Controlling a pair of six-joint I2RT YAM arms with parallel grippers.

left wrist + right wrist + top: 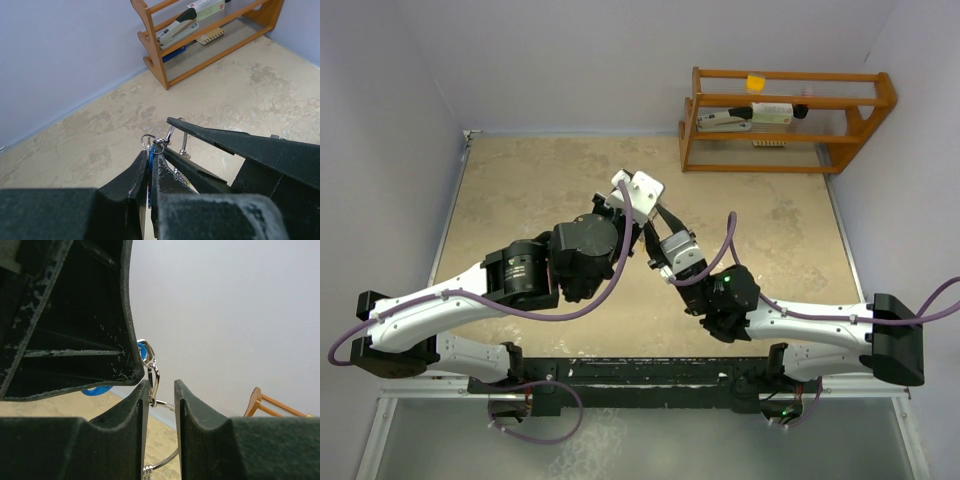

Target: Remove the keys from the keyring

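My left gripper [150, 153] is shut on the blue-headed key [150, 172], held edge-on between its pads above the table. A small silver keyring [148, 141] sticks out just past its fingertips, joined to a silver clasp [170, 134]. My right gripper [161, 396] meets it from the opposite side. Its jaws stand narrowly apart, with the clasp [154, 376] against one pad and a thin wire loop [167, 460] spanning the gap and touching both. The blue key head [143, 349] shows behind the clasp. The two grippers meet mid-table in the top view [650, 226]. A brass-coloured key hangs below the grippers.
A wooden rack [785, 120] stands at the back right against the wall, holding a stapler [175, 27] and small items. Walls border the tan table [520, 190] on the left, back and right.
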